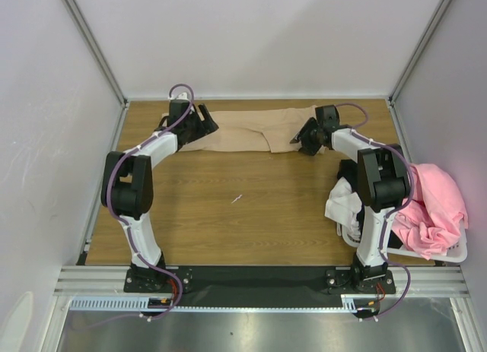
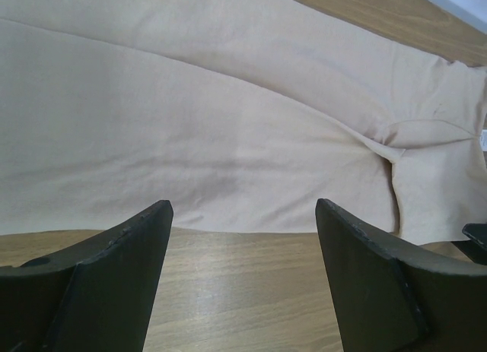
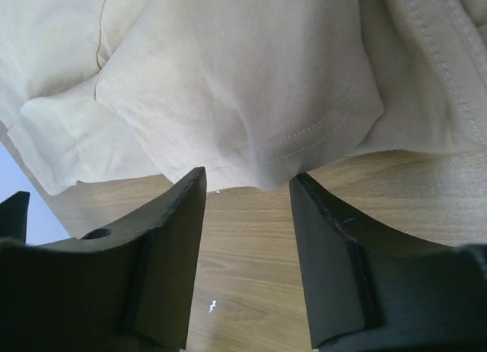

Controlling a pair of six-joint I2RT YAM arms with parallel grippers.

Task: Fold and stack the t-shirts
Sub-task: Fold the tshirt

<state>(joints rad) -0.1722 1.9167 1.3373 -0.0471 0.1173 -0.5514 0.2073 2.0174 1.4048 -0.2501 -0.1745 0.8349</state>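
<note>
A tan t-shirt (image 1: 251,131) lies stretched flat along the far edge of the table, folded lengthwise. It fills the left wrist view (image 2: 228,116) and the right wrist view (image 3: 228,86). My left gripper (image 1: 204,128) is open at the shirt's left end, its jaws just short of the cloth's near edge (image 2: 243,215). My right gripper (image 1: 302,139) is open at the shirt's right end, jaws just in front of a sleeve hem (image 3: 247,177). A pink t-shirt (image 1: 430,207), a white one (image 1: 342,204) and a black one (image 1: 348,169) sit at the right.
A white plastic laundry basket (image 1: 449,255) holds the pink shirt at the right edge. White walls with metal posts enclose the table on three sides. A small white scrap (image 1: 237,199) lies mid-table on the wooden top (image 1: 243,223).
</note>
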